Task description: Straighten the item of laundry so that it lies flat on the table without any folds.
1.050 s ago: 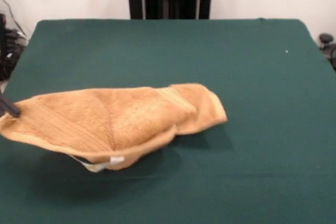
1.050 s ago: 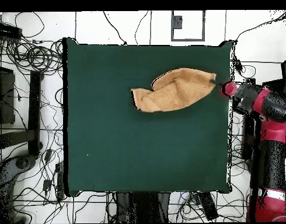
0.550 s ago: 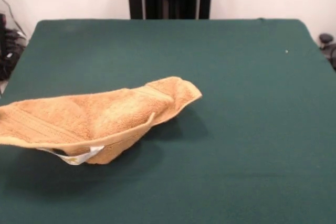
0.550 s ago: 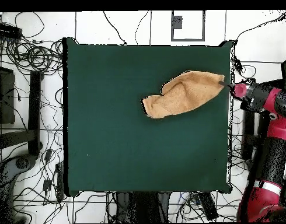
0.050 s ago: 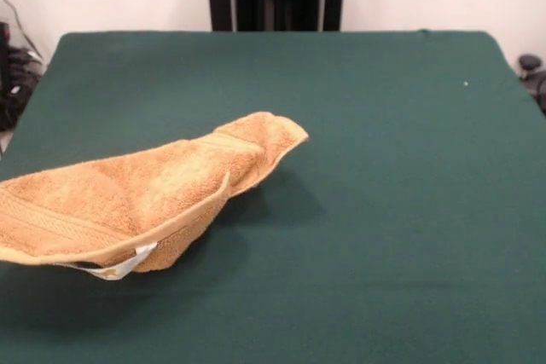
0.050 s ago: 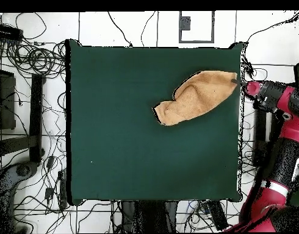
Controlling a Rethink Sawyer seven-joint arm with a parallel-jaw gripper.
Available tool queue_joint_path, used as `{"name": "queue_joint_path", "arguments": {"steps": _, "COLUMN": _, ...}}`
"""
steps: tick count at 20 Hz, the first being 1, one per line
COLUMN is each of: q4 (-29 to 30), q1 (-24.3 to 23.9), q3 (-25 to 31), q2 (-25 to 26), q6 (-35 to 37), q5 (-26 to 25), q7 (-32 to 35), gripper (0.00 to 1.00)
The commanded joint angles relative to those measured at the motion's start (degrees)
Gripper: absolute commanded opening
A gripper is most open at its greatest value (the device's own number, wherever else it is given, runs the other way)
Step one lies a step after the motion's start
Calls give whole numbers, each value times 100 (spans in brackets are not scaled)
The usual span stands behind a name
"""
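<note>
Towel lifted by one end, over the table's edge

Laundry item first, from the front view's left: the tan terry towel's wide end hangs raised at the left border of that picture, with a shadow on the green table beneath it and a small white tag dangling from its lower hem. From there it narrows to the right, ending in a folded, rumpled tip that hangs above the felt near the table's middle. In the overhead view the towel runs from that tip rightward to a corner at the table's right edge, where the gripper meets it at the end of the red and black arm. The gripper appears to hold that corner, with its jaws closed.
</note>
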Motion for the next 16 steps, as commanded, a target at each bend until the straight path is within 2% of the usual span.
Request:
{"name": "queue_joint_path", "arguments": {"steps": 1, "q4": -1210, "q1": 518, "q3": 449, "q2": 326, "q6": 1318, "q5": -230, "q7": -2087, "gripper": 0}}
{"name": "queue_joint_path", "arguments": {"steps": 2, "q4": -1222, "q1": 520, "q3": 490, "q2": 353, "q6": 1325, "q5": -236, "q7": -2023, "gripper": 0}}
{"name": "queue_joint_path", "arguments": {"steps": 3, "q4": -974, "q1": 539, "q3": 315, "q2": 303, "q6": 967, "q5": -29, "q7": -1713, "gripper": 0}}
{"name": "queue_joint_path", "arguments": {"steps": 6, "q4": -804, "q1": 508, "q3": 207, "q2": 215, "q6": 714, "q5": -4, "q7": -1511, "gripper": 0}}
{"name": "queue_joint_path", "arguments": {"steps": 9, "q4": -768, "q1": 480, "q3": 216, "q2": 170, "q6": 707, "q5": 25, "q7": -1600, "gripper": 0}}
{"name": "queue_joint_path", "arguments": {"steps": 13, "q4": -896, "q1": 470, "q3": 399, "q2": 246, "q6": 1226, "q5": 212, "q7": -1391, "gripper": 0}}
{"name": "queue_joint_path", "arguments": {"steps": 16, "q4": -985, "q1": 510, "q3": 696, "q2": 411, "q6": 1579, "q5": 625, "q7": -720, "gripper": 0}}
